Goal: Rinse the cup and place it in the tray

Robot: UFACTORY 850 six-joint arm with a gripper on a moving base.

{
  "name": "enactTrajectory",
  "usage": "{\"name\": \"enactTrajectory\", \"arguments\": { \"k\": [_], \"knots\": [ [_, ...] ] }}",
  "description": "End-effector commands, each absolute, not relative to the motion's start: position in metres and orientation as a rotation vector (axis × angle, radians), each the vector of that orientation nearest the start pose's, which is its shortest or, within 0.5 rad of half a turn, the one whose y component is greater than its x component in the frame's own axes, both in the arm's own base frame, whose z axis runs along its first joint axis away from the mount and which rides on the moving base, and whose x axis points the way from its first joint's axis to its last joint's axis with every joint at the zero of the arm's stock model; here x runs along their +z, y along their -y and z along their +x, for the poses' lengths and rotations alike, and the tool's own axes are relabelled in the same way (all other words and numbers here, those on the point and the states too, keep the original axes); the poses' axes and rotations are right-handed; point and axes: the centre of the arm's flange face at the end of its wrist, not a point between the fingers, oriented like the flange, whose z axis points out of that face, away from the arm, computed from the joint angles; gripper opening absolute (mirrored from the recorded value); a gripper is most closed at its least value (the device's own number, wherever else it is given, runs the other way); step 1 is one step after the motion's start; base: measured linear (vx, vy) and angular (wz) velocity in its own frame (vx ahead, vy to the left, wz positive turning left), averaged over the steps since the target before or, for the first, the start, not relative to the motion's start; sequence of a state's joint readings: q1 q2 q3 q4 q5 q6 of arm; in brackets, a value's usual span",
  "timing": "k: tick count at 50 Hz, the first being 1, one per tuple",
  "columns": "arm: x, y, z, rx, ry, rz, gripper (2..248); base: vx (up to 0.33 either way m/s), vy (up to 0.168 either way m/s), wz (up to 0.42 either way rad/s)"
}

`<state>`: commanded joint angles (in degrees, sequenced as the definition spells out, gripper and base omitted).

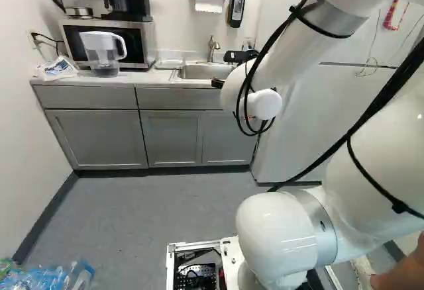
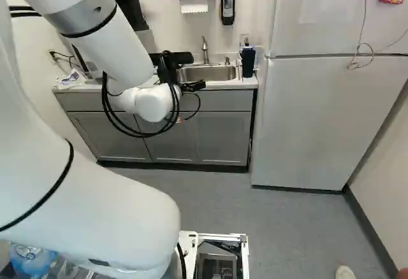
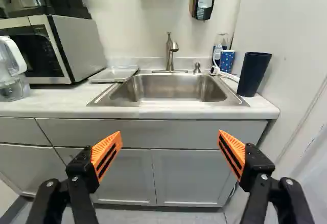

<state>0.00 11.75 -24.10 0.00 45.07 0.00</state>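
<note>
In the right base view my gripper (image 2: 193, 86) reaches toward the counter front. Seen from the wrist, the gripper (image 3: 170, 147) is open, with nothing between its orange-padded fingers. A tall dark blue cup (image 3: 254, 74) stands on the counter beside the sink's corner, near the fridge; it also shows as a dark cup (image 2: 248, 61) in the right base view. Behind it is a smaller blue patterned cup (image 3: 227, 60). The steel sink (image 3: 171, 88) lies ahead of the gripper, under the faucet (image 3: 171, 52). A shallow pale tray (image 3: 113, 74) lies between sink and microwave.
The counter edge (image 3: 194, 112) and grey cabinets (image 1: 93, 138) stand ahead. A microwave (image 3: 76, 47) and water pitcher (image 1: 103, 51) are on the tray's side. The fridge (image 2: 319, 113) rises beside the dark cup. A soap bottle is near the patterned cup; a person's hand (image 1: 404, 273) shows close to the base.
</note>
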Motion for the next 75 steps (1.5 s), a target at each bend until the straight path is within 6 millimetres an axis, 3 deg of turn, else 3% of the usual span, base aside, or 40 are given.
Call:
{"name": "enactTrajectory", "arguments": {
  "k": [75],
  "knots": [
    [0.547, 0.0, 0.419, -2.133, 0.0, -2.306, 247, 0.0, 0.0, 0.0]
  ]
}}
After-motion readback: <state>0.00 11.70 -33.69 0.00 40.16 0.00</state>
